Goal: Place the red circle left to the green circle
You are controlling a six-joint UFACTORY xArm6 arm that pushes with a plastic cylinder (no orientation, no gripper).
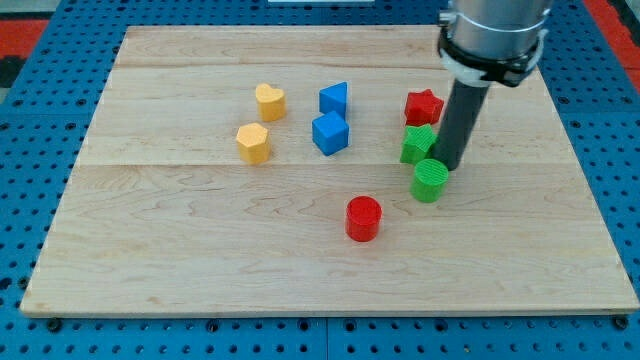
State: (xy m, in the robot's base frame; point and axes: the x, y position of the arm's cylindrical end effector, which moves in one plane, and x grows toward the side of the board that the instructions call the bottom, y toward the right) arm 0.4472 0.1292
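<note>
Single camera, raised front view.
Looks obliquely down across the whole wooden counter [200, 280] at moderate range; no second view.

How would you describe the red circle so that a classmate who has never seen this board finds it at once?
Start at the wooden board and look just below its middle, toward the view's bottom. The red circle stands alone there, down and to the view's left of the green circle. Unlike the red star higher up, it is a round cylinder with no neighbour touching it.

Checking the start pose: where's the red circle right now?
The red circle sits in the lower middle of the board, toward the view's bottom-left of the green circle and apart from it; my tip is at the green circle's upper right.
</note>
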